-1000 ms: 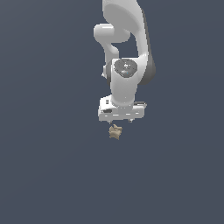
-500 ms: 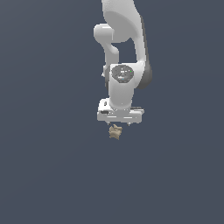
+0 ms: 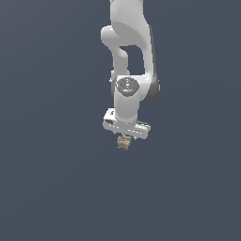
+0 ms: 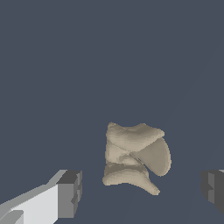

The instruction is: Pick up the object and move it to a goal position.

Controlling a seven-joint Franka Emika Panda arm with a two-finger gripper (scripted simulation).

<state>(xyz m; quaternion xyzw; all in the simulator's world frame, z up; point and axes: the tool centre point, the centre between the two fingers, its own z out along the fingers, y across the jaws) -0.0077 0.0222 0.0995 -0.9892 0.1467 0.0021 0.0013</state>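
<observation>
The object (image 3: 124,142) is a small tan lumpy chunk lying on the flat dark grey floor, directly below the white arm's hand. In the wrist view the object (image 4: 133,155) sits between the two grey fingertips, with a gap on each side. My gripper (image 3: 125,136) is open and hangs just over the chunk; in the wrist view the gripper (image 4: 142,190) straddles it without touching. One finger (image 4: 70,192) shows clearly, while the other finger (image 4: 214,188) is partly cut off at the picture's edge.
The white arm (image 3: 128,56) rises straight up from the hand and out of the picture. A plain dark grey floor (image 3: 56,188) surrounds the chunk, and nothing else shows on it.
The hand has come down a little toward the chunk over the last second. The chunk has stayed where it was.
</observation>
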